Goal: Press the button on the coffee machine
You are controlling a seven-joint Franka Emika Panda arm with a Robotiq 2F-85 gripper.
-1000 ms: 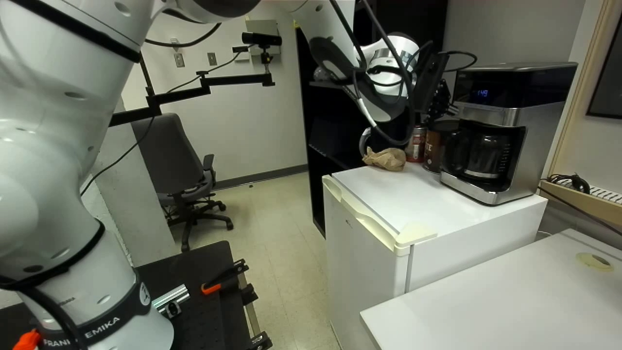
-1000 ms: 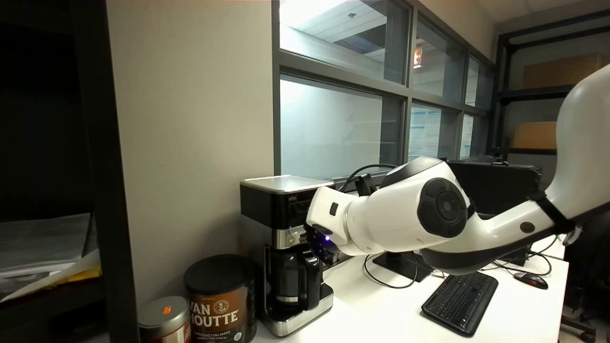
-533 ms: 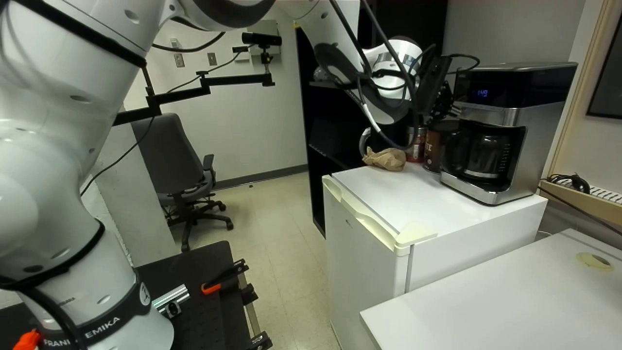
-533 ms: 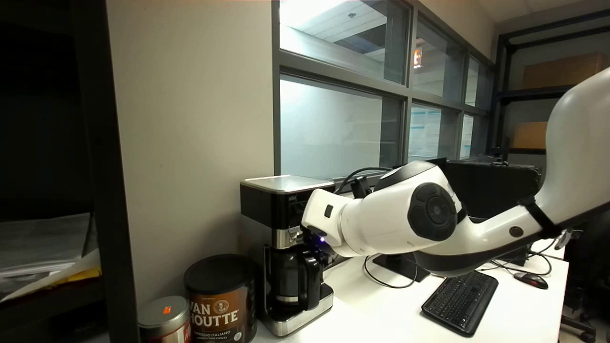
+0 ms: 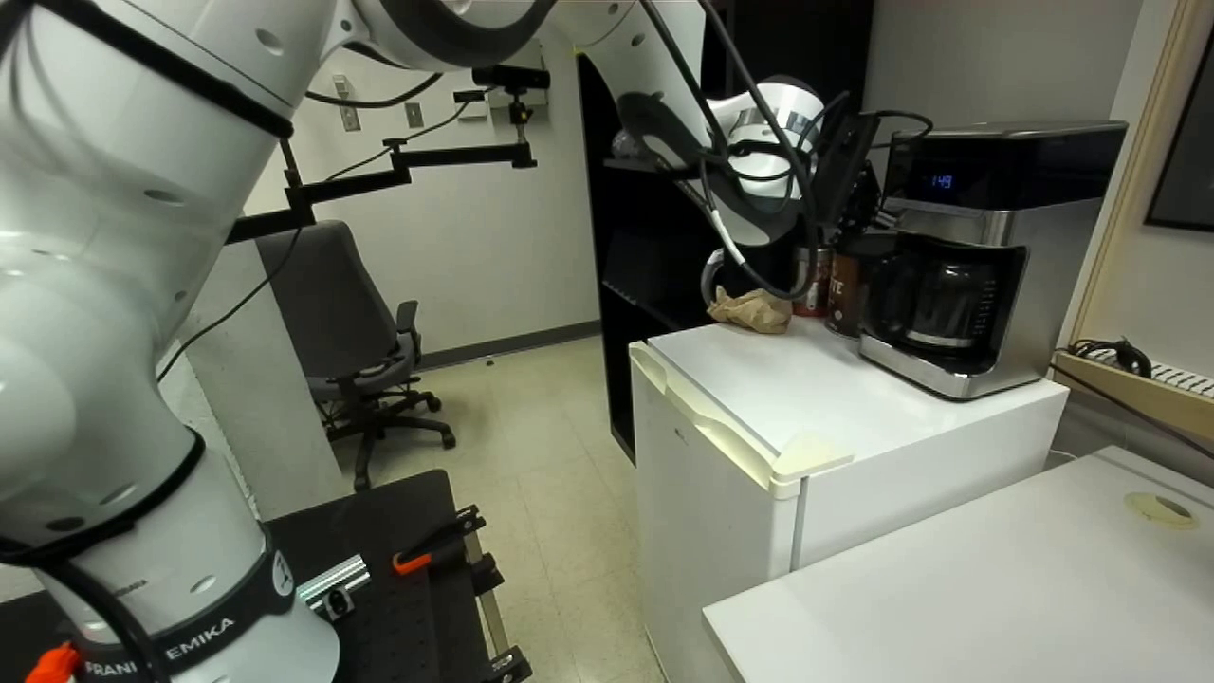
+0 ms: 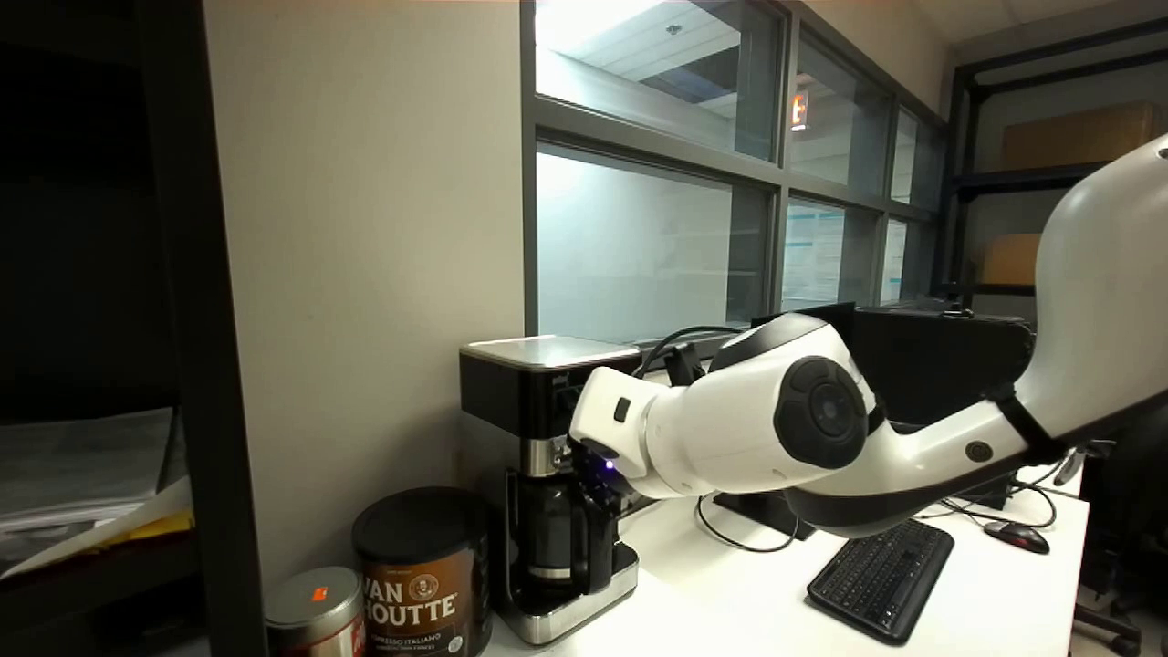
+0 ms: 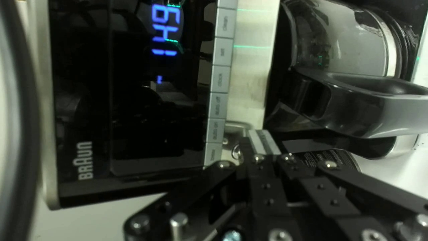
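The coffee machine (image 5: 1062, 256) is black and silver and stands on the white fridge; it also shows in an exterior view (image 6: 502, 397). In the wrist view its black front panel (image 7: 133, 110) stands sideways, with a lit blue clock display (image 7: 164, 30) and a row of labelled grey buttons (image 7: 219, 78). A shiny round part (image 7: 236, 152) sits beside the lower buttons, partly hidden by a finger. My gripper (image 7: 264, 142) is shut and empty, its light pads together just in front of the silver strip. Contact cannot be told. In an exterior view my gripper (image 5: 890, 218) is at the machine's front left.
The glass carafe (image 7: 344, 36) and its black handle (image 7: 364, 103) are close to the gripper. A brown coffee can (image 6: 424, 593) and a metal can (image 6: 315, 611) stand beside the machine. Crumpled brown paper (image 5: 752, 311) lies on the fridge top (image 5: 797, 389). A dark shelf (image 5: 654, 228) stands behind.
The arm has reached forward, and the hand has moved slightly lower and closer to the coffee machine's front. The machine and cans have not moved.
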